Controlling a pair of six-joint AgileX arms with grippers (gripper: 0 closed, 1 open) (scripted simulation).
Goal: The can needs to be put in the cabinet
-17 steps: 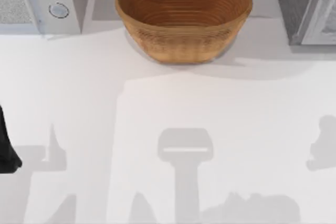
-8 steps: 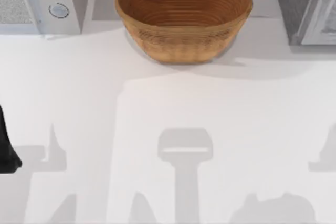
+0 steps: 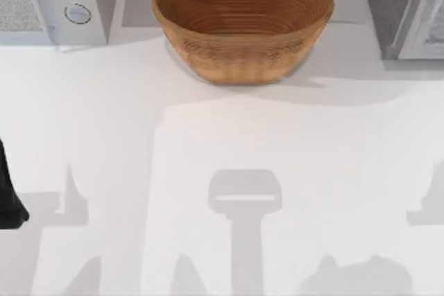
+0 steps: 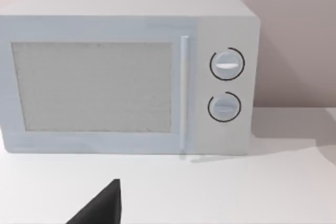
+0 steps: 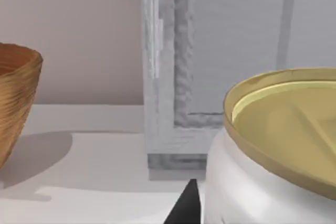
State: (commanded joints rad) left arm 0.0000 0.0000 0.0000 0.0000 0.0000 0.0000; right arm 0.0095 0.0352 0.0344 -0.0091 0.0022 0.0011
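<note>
The can (image 5: 247, 187) looms close and tilted in the right wrist view, white-bodied with a dull gold top (image 5: 286, 129). My right gripper (image 5: 252, 211) is shut on the can, and one dark fingertip (image 5: 185, 211) shows beside its wall. Behind it stands the grey cabinet (image 5: 210, 51), its framed door facing me. From above, the cabinet (image 3: 406, 8) sits at the table's far right corner. My left arm (image 3: 8, 199) stays parked at the table's left edge.
A large woven basket (image 3: 243, 22) stands at the back middle of the table, with its side also in the right wrist view (image 5: 13, 103). A white microwave (image 3: 55, 1) occupies the back left corner, and its door and two dials (image 4: 226, 85) face the left wrist.
The right arm's shadows on the table's right and front have slid toward the right edge. The left arm, basket and microwave have stayed put.
</note>
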